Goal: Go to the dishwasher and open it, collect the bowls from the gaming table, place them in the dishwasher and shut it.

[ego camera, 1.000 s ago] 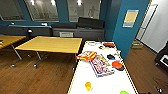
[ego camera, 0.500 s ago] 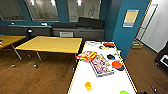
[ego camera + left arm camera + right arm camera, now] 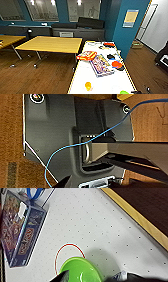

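The gaming table point(image 3: 82, 75) has a white top with yellow edges and runs from the near edge of the head view toward the blue wall. On it are a green bowl point(image 3: 123, 92) at the near end, a yellow bowl point(image 3: 88, 85), an orange-red bowl point(image 3: 116, 64) and a red bowl point(image 3: 109, 44) at the far end. In the right wrist view the green bowl point(image 3: 80, 270) sits on the dotted white top point(image 3: 105, 225), beside a red circle line. My right gripper point(image 3: 96, 278) hangs open just above it, one dark fingertip point(image 3: 61, 277) on each side. The dishwasher is out of view.
Two board game boxes point(image 3: 101, 65) lie mid-table, and one shows in the right wrist view point(image 3: 20, 230). Yellow-topped tables point(image 3: 52, 44) stand to the left on the wooden floor point(image 3: 32, 80). A blue wall corner point(image 3: 127, 35) rises past the table. The left wrist view looks down on the robot's dark base point(image 3: 55, 131) and a blue cable point(image 3: 100, 135).
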You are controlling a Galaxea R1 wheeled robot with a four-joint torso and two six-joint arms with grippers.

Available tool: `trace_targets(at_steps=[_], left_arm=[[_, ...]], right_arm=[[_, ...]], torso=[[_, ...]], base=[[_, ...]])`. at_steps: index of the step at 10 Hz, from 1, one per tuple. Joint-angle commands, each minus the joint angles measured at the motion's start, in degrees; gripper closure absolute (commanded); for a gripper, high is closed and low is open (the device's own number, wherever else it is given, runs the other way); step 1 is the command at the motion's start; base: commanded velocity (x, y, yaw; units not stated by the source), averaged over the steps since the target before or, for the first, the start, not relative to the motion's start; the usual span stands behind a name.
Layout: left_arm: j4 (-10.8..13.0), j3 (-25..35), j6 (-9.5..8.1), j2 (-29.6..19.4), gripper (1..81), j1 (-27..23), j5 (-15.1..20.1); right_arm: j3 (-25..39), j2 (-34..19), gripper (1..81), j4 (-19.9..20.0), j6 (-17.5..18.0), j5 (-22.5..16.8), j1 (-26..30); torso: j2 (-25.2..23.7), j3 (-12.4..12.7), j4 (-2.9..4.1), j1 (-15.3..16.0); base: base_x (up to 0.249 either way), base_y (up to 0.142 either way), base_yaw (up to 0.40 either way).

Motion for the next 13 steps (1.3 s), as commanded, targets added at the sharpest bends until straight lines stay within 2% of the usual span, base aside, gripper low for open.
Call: trace_targets(at_steps=[1,7,13], left_arm=[[-0.39,0.45,0.11,-0.70,1.0,-1.26,3.29],[-1.01,0.45,0.11,-1.05,1.0,-0.64,3.29],[-0.92,0.45,0.11,-0.88,1.0,-0.73,3.38]], right_arm=[[-0.38,-1.68,1.0,1.05,0.20,-1.26,6.27],[-2.22,3.95,1.0,1.05,0.90,-0.82,6.27],[-4.77,4.56,1.0,0.97,1.78,-0.20,3.63]], torso=[[0.00,0.00,0.00,0.00],[0.02,0.00,0.00,0.00],[0.05,0.00,0.00,0.02]], base=[[0.000,0.000,0.000],[0.000,0.000,0.000],[0.000,0.000,0.000]])
